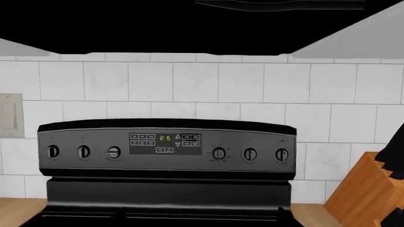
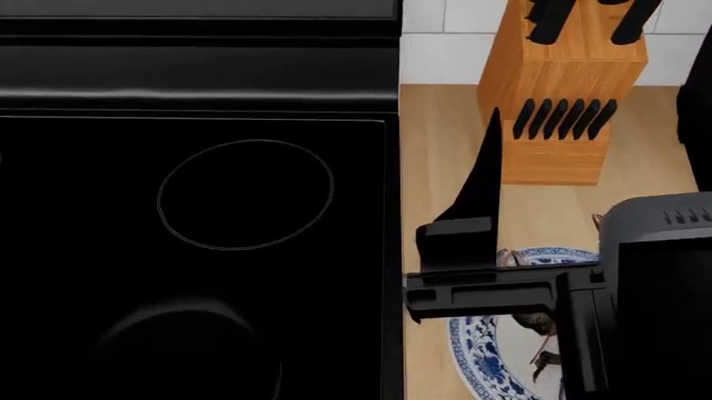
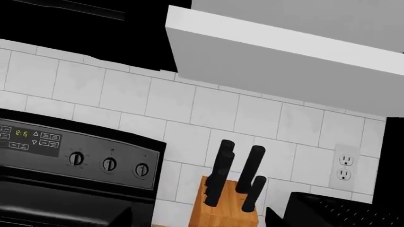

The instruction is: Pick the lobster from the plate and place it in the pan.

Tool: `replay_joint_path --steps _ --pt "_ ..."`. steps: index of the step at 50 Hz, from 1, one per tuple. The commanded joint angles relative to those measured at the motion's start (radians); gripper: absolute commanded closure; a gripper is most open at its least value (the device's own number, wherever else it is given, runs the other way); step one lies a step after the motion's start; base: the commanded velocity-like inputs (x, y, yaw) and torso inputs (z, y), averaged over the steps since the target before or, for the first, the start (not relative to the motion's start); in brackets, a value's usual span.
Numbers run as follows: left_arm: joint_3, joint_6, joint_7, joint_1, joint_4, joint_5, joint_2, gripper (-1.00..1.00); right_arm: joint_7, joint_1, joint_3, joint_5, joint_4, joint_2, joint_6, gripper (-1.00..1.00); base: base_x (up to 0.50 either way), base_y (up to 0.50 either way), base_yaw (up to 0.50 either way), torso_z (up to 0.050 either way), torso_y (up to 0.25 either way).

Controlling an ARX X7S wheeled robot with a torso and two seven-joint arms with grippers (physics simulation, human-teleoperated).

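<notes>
The plate (image 2: pixel 473 346), white with a blue floral rim, lies on the wooden counter right of the stove and is mostly hidden under my right arm. Brown bits of the lobster (image 2: pixel 536 322) show on it beside the arm. The pan (image 2: pixel 178 346) is a dim black round shape on the near part of the stovetop, left of the plate. My right gripper (image 2: pixel 599 125) hangs over the plate, open and empty, its fingers pointing at the knife block. My left gripper (image 1: pixel 200 215) faces the stove's control panel; two dark fingertips (image 1: pixel 281 213) stand wide apart, with nothing between them.
A wooden knife block (image 2: pixel 562 83) stands at the back of the counter, also in the right wrist view (image 3: pixel 228 208). A thin burner ring (image 2: pixel 245 193) lies behind the pan. The stove's back panel (image 1: pixel 165 146), tiled wall and range hood close off the rear.
</notes>
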State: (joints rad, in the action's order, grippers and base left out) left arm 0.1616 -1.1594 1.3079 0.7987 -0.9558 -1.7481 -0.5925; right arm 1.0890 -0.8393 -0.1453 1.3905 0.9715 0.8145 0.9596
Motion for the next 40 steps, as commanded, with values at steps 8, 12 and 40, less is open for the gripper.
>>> replay_joint_path --steps 8,12,40 --pt "0.0 0.0 -0.036 -0.016 -0.005 0.033 0.007 -1.0 0.036 -0.189 0.005 0.367 -0.141 0.151 0.023 -1.0 0.0 0.0 0.0 0.0 0.0" --pt "-0.009 0.003 -0.023 -0.009 -0.004 0.023 0.003 -1.0 -0.024 -0.206 0.025 0.416 -0.199 0.203 0.033 -1.0 0.0 0.0 0.0 0.0 0.0" --pt "-0.025 0.012 -0.031 -0.016 -0.005 0.033 0.0 -1.0 -0.036 -0.763 -0.308 0.765 -0.663 0.264 0.376 -1.0 0.0 0.0 0.0 0.0 0.0"
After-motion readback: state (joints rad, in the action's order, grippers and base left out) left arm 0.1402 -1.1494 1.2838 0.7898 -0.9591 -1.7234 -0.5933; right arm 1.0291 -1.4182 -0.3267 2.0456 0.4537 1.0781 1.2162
